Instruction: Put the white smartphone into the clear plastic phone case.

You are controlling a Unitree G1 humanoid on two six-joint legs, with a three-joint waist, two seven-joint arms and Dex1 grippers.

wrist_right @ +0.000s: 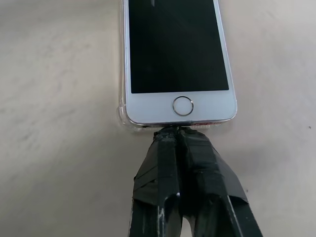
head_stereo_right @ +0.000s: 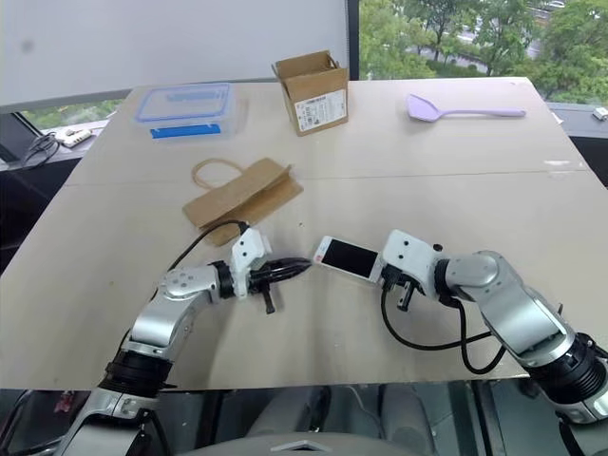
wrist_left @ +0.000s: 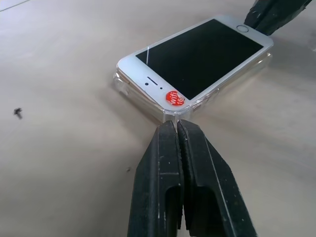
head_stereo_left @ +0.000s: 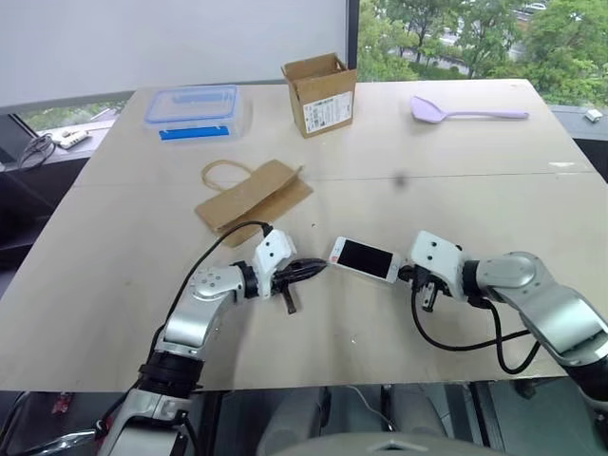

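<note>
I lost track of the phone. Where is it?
The white smartphone lies on the table's front half, between the left gripper and right gripper.

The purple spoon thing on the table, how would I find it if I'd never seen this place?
Start at the big wooden table and look to its far right corner, by the window. The purple spatula lies flat there, right of the open cardboard box. It is the only pastel, long-handled thing; the box, paper bag and phone are all blocky.

Your landmark: white smartphone (head_stereo_left: 364, 258), seated in clear plastic phone case (wrist_left: 200, 101) on table (head_stereo_left: 114, 285). Left gripper (head_stereo_left: 321, 267) touching its left end, right gripper (wrist_right: 178, 132) touching right end. Paper bag (head_stereo_left: 253, 195) behind-left; cardboard box (head_stereo_left: 320, 93) farther behind.
</note>
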